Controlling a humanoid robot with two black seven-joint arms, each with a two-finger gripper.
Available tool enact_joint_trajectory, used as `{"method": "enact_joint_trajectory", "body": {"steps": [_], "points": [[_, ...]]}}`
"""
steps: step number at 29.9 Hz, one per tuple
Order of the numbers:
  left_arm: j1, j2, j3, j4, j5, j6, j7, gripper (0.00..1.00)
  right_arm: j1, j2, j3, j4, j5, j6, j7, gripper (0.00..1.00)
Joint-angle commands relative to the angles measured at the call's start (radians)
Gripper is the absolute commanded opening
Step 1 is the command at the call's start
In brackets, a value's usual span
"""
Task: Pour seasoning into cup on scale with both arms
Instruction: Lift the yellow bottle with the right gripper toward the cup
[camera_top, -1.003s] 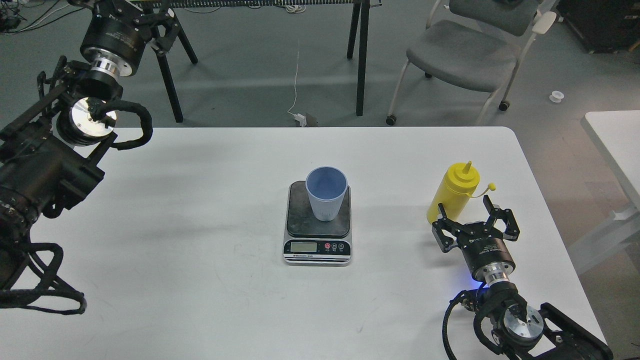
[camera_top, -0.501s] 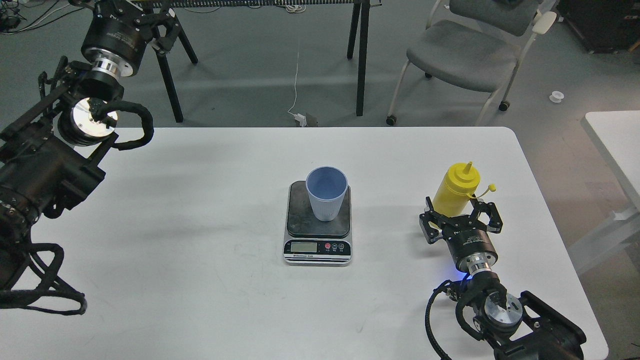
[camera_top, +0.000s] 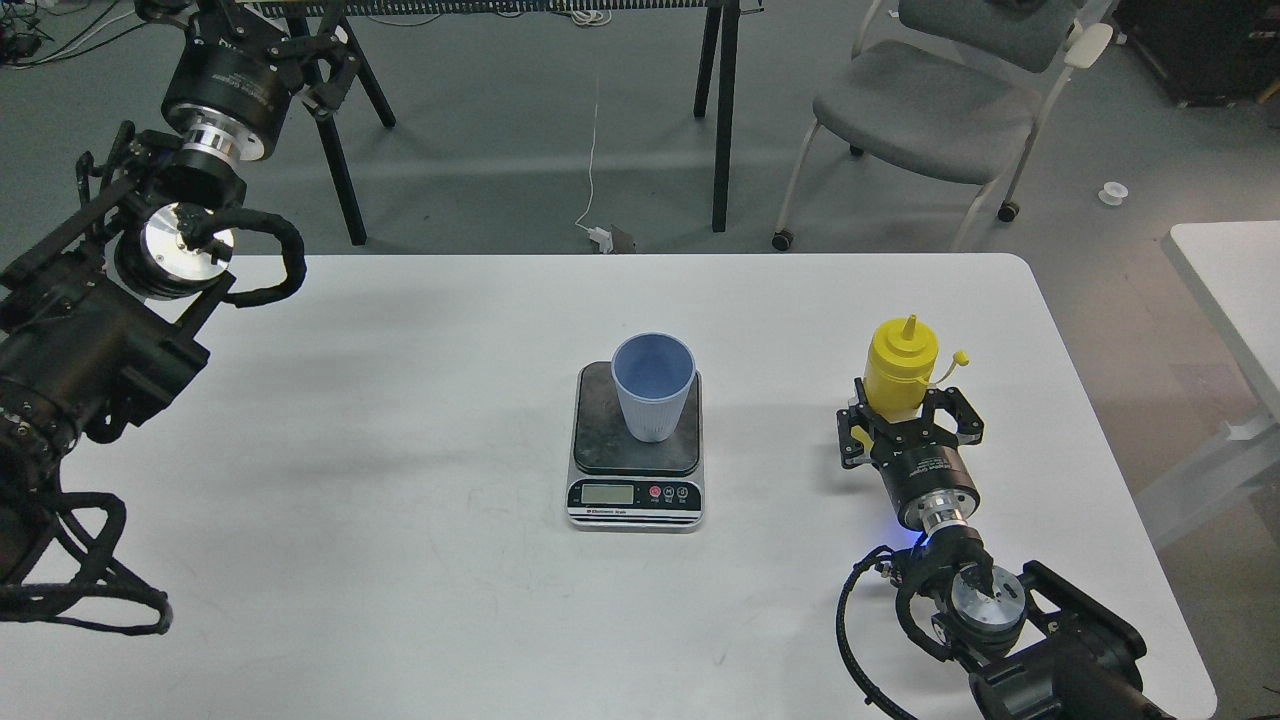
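Observation:
The light-blue ribbed cup (camera_top: 653, 387) stands upright on the dark platform of the scale (camera_top: 636, 490) at the table's middle. The yellow seasoning bottle (camera_top: 900, 368) stands upright at the right, its small cap hanging on the tether to its right. My right gripper (camera_top: 905, 412) reaches in from the near right, and its fingers (camera_top: 857, 412) clasp the bottle's lower body on both sides. My left gripper (camera_top: 250, 25) is raised at the far left, beyond the table's back edge. Its fingertips are cut off by the top of the view.
The white table (camera_top: 400, 400) ends just right of the bottle. Behind it are black table legs (camera_top: 725, 110) and a grey chair (camera_top: 930, 100). A second white table (camera_top: 1235, 290) stands to the right. My left arm's links hang over the table's left side.
My right gripper has moved forward and left around the bottle and narrowed onto it. The bottle now stands straighter and slightly left. My left arm has barely moved.

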Motion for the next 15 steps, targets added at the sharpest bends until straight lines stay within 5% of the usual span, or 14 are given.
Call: {"method": "enact_joint_trajectory", "body": {"steps": [1,8,15], "points": [[0.000,0.000,-0.003,-0.002,-0.002,0.001,-0.001,0.99,0.029,-0.055,0.007,0.035,-0.002,0.000,0.003,0.43],[0.020,0.026,-0.023,-0.004,-0.006,-0.017,0.000,0.99,0.179,-0.305,0.008,0.159,-0.199,0.000,0.030,0.43],[0.090,0.028,-0.024,0.001,-0.011,-0.048,0.005,0.99,0.347,-0.352,0.007,0.162,-0.515,0.000,0.053,0.41]]}}
